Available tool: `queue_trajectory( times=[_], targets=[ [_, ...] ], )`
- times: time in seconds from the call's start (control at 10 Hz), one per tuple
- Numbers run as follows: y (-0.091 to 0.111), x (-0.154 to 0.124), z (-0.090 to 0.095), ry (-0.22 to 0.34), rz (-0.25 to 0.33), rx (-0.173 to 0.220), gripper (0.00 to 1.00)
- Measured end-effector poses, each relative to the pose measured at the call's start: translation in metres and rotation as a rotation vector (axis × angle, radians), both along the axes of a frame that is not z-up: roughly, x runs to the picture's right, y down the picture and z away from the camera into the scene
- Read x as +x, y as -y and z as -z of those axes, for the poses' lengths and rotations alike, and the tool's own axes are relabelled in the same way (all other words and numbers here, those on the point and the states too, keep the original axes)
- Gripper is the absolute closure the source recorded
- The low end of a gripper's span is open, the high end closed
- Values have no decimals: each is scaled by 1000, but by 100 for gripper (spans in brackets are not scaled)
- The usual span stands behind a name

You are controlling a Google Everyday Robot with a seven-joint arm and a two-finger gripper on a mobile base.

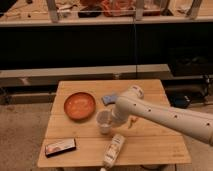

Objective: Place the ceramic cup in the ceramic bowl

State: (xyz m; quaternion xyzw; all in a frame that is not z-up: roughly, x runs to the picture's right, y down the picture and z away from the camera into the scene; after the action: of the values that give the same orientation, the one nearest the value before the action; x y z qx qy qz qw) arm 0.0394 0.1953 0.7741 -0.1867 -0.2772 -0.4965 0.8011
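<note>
the end effector (111, 119) is down at the middle of the wooden tabletop (150, 145), at the tip of the white arm (165, 116) that reaches in from the right. it is pressed together on the right side of the ceramic cup (102, 121), pinching the cup's wall near the rim; the fingers themselves are mostly hidden behind the wrist. the ceramic cup stands upright, its base on or just above the tabletop; which of the two cannot be told. the ceramic bowl (79, 105) sits just to the far left of the cup, close beside it and not touching. a white bottle (114, 149) lies on its side near the front edge, just nearer than the cup. a dark flat box (60, 147) lies at the near left corner. a small blue-grey object (109, 99) lies beyond the cup, to the right of the bowl.
</note>
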Motion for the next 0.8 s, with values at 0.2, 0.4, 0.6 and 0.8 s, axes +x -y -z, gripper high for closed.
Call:
queue_trajectory(
  times=[0.2, 0.4, 0.6, 0.8],
  targets=[
    [15, -2, 3, -3, -7, 3, 100],
    [21, 0, 5, -8, -17, 2, 100],
    [30, 1, 3, -15, -27, -2, 100],
    [46, -4, -1, -17, -34, -8, 100]
  ],
)
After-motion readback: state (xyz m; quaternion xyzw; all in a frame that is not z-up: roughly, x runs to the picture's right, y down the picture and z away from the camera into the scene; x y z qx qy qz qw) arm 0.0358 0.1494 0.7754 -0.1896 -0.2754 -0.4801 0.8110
